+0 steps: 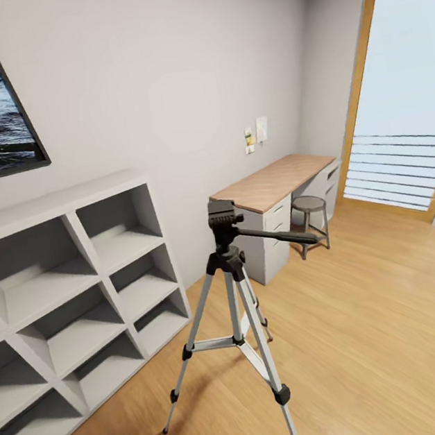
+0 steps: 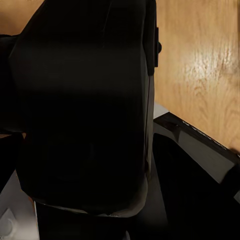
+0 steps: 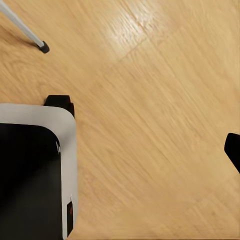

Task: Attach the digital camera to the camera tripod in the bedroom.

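The digital camera [image 2: 85,110] is taken to be the big black lump sitting right up against the left claw's lens. It looks carried there, but the fingers themselves can't be made out, so whether that claw is clamped on it can't be told for sure. The camera tripod [image 1: 233,292] is planted on the wood floor [image 3: 150,125] out ahead of both claws, well apart from the camera, with its black head [image 1: 222,220] on top and the long handle [image 1: 280,235] sticking off to one side. Below the right claw, one tripod foot [image 3: 44,48] is seen near the robot's base [image 3: 35,170]. Just a dark sliver of that claw shows, so open or closed can't be called either. For this step, the base is probably best rolled in slowly and kept off the legs. The camera should then be brought level above the head, clear of the handle, and lowered straight down.
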You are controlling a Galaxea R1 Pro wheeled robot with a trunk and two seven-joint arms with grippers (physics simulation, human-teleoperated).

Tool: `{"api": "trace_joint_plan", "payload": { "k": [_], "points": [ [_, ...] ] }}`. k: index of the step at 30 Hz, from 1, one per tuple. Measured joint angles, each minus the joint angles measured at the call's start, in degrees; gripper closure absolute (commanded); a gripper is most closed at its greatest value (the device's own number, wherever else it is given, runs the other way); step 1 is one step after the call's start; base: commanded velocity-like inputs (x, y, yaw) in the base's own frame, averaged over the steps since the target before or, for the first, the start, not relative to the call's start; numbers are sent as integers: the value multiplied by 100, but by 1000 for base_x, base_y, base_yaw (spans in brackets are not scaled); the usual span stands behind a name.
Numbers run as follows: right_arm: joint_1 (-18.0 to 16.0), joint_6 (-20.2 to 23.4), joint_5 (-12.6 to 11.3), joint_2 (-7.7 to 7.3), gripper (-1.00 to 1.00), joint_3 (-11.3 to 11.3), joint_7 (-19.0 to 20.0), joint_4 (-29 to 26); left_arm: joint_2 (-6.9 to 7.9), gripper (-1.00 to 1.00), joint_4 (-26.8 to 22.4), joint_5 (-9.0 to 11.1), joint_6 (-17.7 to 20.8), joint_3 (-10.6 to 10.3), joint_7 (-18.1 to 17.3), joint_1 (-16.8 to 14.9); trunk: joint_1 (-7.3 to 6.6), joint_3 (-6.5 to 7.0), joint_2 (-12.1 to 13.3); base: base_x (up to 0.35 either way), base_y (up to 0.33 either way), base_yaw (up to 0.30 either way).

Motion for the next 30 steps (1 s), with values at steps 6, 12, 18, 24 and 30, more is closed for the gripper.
{"api": "trace_joint_plan", "payload": {
  "k": [6, 12, 18, 24, 30],
  "points": [
    [-1, -5, 8, -9, -100, 0, 0, 0, 0, 100, 0, 0, 0, 0, 1, 1, 0, 0, 0, 0, 0, -23],
    [-1, -21, 54, -20, -100, 5, 0, 0, 0, 100, 0, 0, 0, 0, 3, 0, 0, 0, 0, 0, 0, -1],
    [-1, -18, 53, -22, -100, 8, -2, 0, 0, 100, 0, 0, 0, 0, 8, 0, 1, 0, 1, -62, 110, 0],
    [-1, -23, 38, -18, -100, 1, -8, 0, 0, 100, 0, 0, 0, -1, 8, 0, 0, 0, 0, -81, 124, 0],
    [-2, -25, 36, -18, -100, 0, -9, 0, 0, 100, 0, 0, 0, 0, 6, 0, 0, 0, 0, -6, 9, 0]
  ]
}}
